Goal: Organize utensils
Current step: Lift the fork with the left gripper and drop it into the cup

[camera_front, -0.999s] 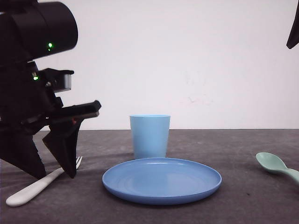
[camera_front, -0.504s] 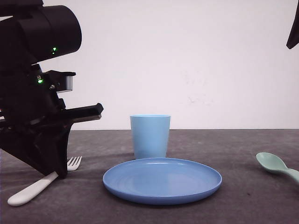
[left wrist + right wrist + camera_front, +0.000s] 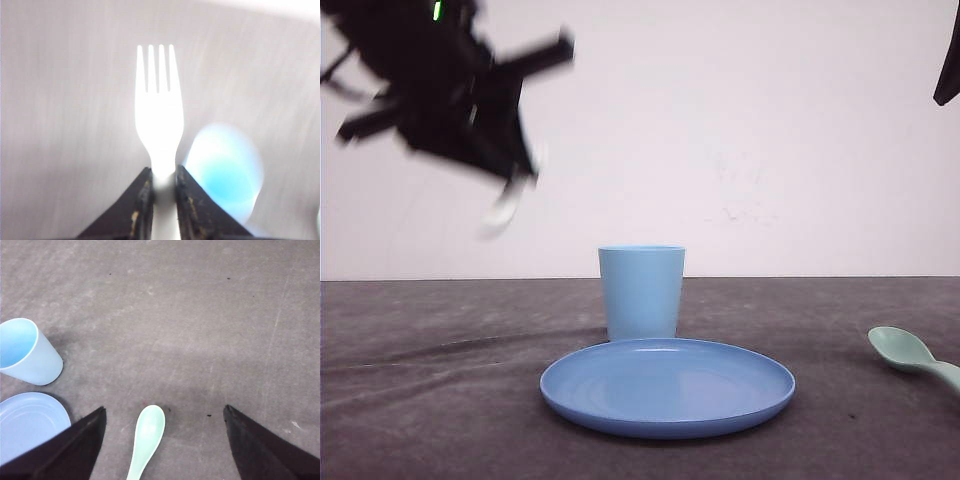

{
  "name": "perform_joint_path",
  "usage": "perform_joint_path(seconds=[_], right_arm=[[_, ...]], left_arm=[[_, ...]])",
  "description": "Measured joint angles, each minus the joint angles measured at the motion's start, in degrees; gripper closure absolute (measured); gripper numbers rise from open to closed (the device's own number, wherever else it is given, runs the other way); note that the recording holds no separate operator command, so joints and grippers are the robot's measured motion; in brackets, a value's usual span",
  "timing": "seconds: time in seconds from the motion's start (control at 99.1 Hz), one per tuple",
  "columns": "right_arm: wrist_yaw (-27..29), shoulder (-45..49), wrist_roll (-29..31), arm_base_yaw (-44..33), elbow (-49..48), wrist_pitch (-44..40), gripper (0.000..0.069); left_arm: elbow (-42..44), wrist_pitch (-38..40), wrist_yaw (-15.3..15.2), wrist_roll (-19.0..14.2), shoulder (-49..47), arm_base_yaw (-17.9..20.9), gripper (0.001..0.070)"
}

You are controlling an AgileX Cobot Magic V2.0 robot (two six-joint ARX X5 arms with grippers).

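Looking through your left wrist camera, you see the left pincer (image 3: 164, 192) clamped tight on the neck of the white fork (image 3: 159, 120), its tines pointing away from the fingers (image 3: 140, 200). In the front view that arm is high above the worktop (image 3: 430, 400), well up against the pale wall, and so blurred that the fork (image 3: 505, 210) shows as little more than a whitish smear hanging below the dark pincer (image 3: 510, 165); it seems to be tilted, though you cannot be sure.

Your right pincer (image 3: 165, 440) stands wide apart with nothing between its fingers (image 3: 75, 445). The mint-green spoon (image 3: 147, 437) lies flat on the worktop between those fingers, bowl away from the camera. From the front, the spoon (image 3: 910, 358) rests at the right edge, well apart from the blue plate (image 3: 667, 388). The light blue cup (image 3: 640, 292) stands upright just behind the plate.
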Motion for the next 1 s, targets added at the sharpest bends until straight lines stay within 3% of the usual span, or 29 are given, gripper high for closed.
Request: perform_joint_path(seconds=[0.242, 0.393, 0.656, 0.999], right_arm=[[0.17, 0.07, -0.02, 0.0, 0.0, 0.5, 0.0224], [0.17, 0.15, -0.02, 0.0, 0.0, 1.88, 0.0224], [1.31, 0.22, -0.02, 0.0, 0.0, 3.04, 0.0224], [1.7, 0.37, -0.02, 0.0, 0.0, 3.06, 0.0224]], left_arm=[[0.0, 20.9, -1.03, 6.19, 4.28, -1.64, 0.0668], [0.0, 29.38, -1.03, 8.66, 9.53, -2.29, 0.0668], [0.0, 36.63, -0.98, 9.86, 18.14, -3.34, 0.0668], [0.0, 39.58, -0.96, 9.97, 25.99, -5.11, 0.0668]])
